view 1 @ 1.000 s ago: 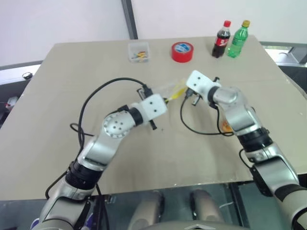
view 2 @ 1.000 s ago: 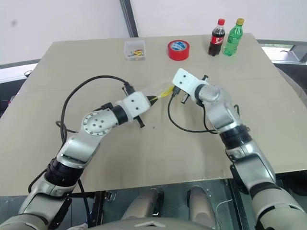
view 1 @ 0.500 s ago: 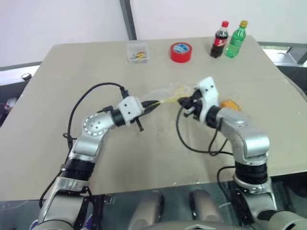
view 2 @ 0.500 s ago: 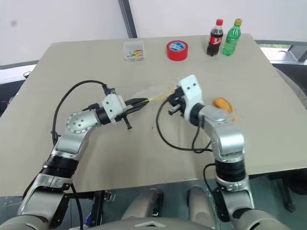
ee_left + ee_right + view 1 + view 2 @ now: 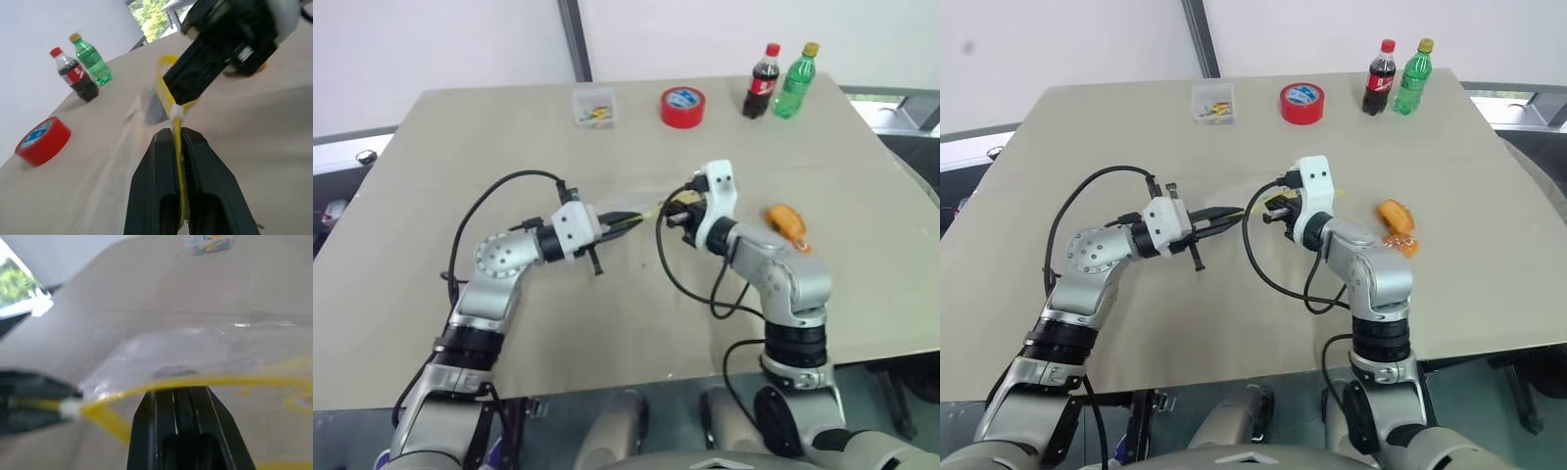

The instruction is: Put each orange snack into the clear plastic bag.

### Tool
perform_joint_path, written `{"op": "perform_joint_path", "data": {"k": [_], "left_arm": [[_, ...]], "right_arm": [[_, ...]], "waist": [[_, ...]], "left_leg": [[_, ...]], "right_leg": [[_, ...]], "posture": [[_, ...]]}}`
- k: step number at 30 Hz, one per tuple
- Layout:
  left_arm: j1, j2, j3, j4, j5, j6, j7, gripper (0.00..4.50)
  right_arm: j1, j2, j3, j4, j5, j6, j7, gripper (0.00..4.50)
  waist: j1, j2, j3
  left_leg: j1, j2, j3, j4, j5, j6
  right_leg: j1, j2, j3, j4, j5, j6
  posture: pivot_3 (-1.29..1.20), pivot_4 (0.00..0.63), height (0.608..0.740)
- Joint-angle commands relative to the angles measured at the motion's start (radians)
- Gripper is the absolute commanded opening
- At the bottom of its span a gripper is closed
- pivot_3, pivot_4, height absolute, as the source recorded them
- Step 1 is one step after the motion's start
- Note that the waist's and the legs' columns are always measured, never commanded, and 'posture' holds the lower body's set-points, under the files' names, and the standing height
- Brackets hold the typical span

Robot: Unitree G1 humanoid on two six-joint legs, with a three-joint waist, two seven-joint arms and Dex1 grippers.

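Yellow bag strip (image 5: 176,128) clamped by left pincer only; head view adds orange snacks (image 5: 1395,216)

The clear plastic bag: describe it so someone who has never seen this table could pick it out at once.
On the tan table, look to the middle, where the two arms meet. The clear plastic bag hangs stretched between the left gripper and the right gripper, only the left one shut on its mouth. Its yellow strip and crinkly see-through film set it apart from the small clear box at the far edge.
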Motion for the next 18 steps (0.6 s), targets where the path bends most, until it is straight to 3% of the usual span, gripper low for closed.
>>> {"op": "perform_joint_path", "data": {"k": [1,4,8,11,12,13,14,16,18], "left_arm": [[0.01,0.021,0.017,-0.046,-0.022,-0.001,-0.026,0.0],[-0.001,0.035,0.024,-0.034,-0.022,-0.01,-0.052,0.0],[-0.015,0.047,0.02,-0.012,-0.01,-0.034,-0.075,0.0],[-0.021,0.044,0.021,-0.005,-0.001,-0.032,-0.071,0.0],[-0.023,0.04,0.023,-0.006,0.001,-0.025,-0.063,0.0],[-0.022,0.037,0.027,-0.01,0.008,-0.013,-0.045,0.0],[-0.02,0.035,0.029,-0.014,0.014,-0.004,-0.032,0.0],[-0.016,0.031,0.03,-0.023,0.023,0.014,-0.007,0.0],[-0.006,0.028,0.028,-0.033,0.034,0.03,0.016,0.0]], "right_arm": [[0.01,-0.149,0.184,0.071,-0.197,-0.337,-0.034,0.02],[0.006,-0.406,0.444,0.154,-0.45,-0.721,0.024,0.02],[-0.045,-0.531,0.55,0.271,-0.593,-0.967,0.025,0.02],[-0.077,-0.545,0.588,0.35,-0.655,-1.068,0.02,0.84],[-0.083,-0.54,0.589,0.369,-0.668,-1.085,0.013,1.29],[-0.087,-0.537,0.589,0.377,-0.693,-1.093,-0.002,2.01],[-0.088,-0.535,0.586,0.381,-0.712,-1.094,-0.01,2.19],[-0.085,-0.536,0.573,0.374,-0.733,-1.091,-0.012,3.11],[-0.072,-0.546,0.55,0.342,-0.742,-1.076,0.0,3.6]], "waist": [[0.002,0.0,0.0],[0.003,0.001,0.0],[-0.01,0.001,0.001],[-0.019,0.001,0.001],[-0.018,0.001,0.001],[-0.018,0.001,0.001],[-0.016,0.001,0.001],[-0.013,0.0,0.001],[-0.007,0.001,0.001]], "left_leg": [[0.0,0.0,0.0,0.0,0.0,0.0],[0.0,-0.002,0.0,0.001,0.0,0.0],[0.0,0.0,0.001,0.0,0.0,0.0],[0.0,0.001,0.001,0.0,0.0,0.0],[0.0,0.001,0.001,0.0,0.0,0.0],[0.0,0.001,0.001,0.0,0.0,0.0],[0.0,0.001,0.001,0.0,0.0,0.0],[0.0,0.001,0.001,0.001,0.0,0.0],[0.0,0.001,0.001,0.001,0.0,0.0]], "right_leg": [[0.0,0.0,0.0,0.0,0.0,0.0],[0.0,-0.001,-0.001,-0.001,0.0,0.0],[0.0,0.001,0.0,0.0,0.0,0.0],[0.0,0.002,0.0,0.0,0.0,0.0],[0.0,0.002,0.0,0.0,0.0,0.0],[0.0,0.002,0.0,0.0,0.0,0.0],[0.0,0.002,0.001,0.0,0.0,0.0],[0.0,0.001,0.001,-0.001,0.0,0.0],[0.0,0.002,0.001,-0.001,0.0,0.0]], "posture": [[0.0,0.15,0.74],[0.0,0.15,0.74],[0.0,0.15,0.74],[0.0,0.15,0.74],[0.0,0.15,0.74],[0.0,0.15,0.74],[0.0,0.15,0.74],[0.0,0.15,0.74],[0.0,0.15,0.74]]}}
